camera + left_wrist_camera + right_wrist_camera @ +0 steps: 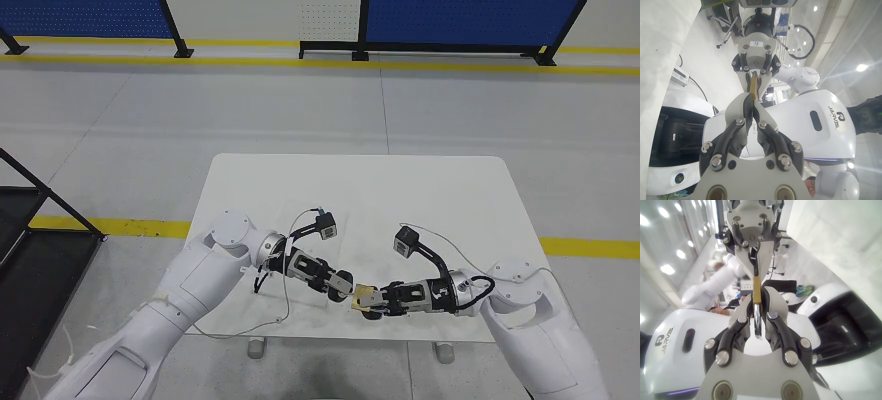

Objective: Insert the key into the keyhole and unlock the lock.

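Above the front edge of the white table [360,200], the two grippers meet tip to tip. My right gripper [757,296] is shut on the brass padlock [757,290], with the steel shackle [757,321] pointing back toward its wrist. My left gripper [753,100] is shut on the key [752,110], a thin brass strip between its pads. The key's tip sits at the padlock [753,85] bottom face; how deep it sits is hidden by the fingers. In the top view the padlock [363,295] lies between the left gripper [345,286] and the right gripper [385,298].
Blue partition panels [470,20] stand at the back of the room. A black rack [30,240] stands left of the table. Loose cables [300,225] hang from the left arm over the tabletop.
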Robot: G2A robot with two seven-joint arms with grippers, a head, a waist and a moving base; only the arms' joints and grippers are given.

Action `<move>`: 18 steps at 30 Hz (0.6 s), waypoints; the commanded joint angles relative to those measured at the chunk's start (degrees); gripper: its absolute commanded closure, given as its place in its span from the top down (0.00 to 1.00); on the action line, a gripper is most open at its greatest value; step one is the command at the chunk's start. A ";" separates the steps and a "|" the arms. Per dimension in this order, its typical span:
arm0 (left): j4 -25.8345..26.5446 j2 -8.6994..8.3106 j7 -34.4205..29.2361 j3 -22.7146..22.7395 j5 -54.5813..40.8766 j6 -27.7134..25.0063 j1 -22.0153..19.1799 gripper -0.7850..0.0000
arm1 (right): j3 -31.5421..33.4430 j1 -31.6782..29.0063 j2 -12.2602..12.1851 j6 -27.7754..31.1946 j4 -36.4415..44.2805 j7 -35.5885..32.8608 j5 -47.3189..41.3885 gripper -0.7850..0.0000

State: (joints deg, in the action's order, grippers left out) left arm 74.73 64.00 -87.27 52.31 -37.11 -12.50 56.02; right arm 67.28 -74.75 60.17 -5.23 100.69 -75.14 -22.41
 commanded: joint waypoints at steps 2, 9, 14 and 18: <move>-0.10 0.04 0.10 0.01 -0.06 -0.05 -0.05 0.00 | -0.13 0.01 -0.10 0.02 0.00 0.14 -0.14 0.00; -0.14 0.09 0.16 0.16 -0.27 -0.11 -0.11 0.48 | -0.37 0.02 -0.33 0.20 -0.10 0.61 -0.50 0.00; -0.14 0.06 0.50 0.57 -0.45 -0.28 -0.06 1.00 | -0.43 0.03 -0.47 0.54 -0.26 1.24 -0.97 0.00; -0.02 -0.09 0.63 1.25 -0.36 -0.40 -0.01 1.00 | -0.44 0.02 -0.58 0.82 -0.29 1.72 -1.26 0.00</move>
State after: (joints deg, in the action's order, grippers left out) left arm 74.65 63.96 -86.65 53.38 -37.53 -12.85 56.00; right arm 66.85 -74.74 59.61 -4.48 100.38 -73.47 -23.65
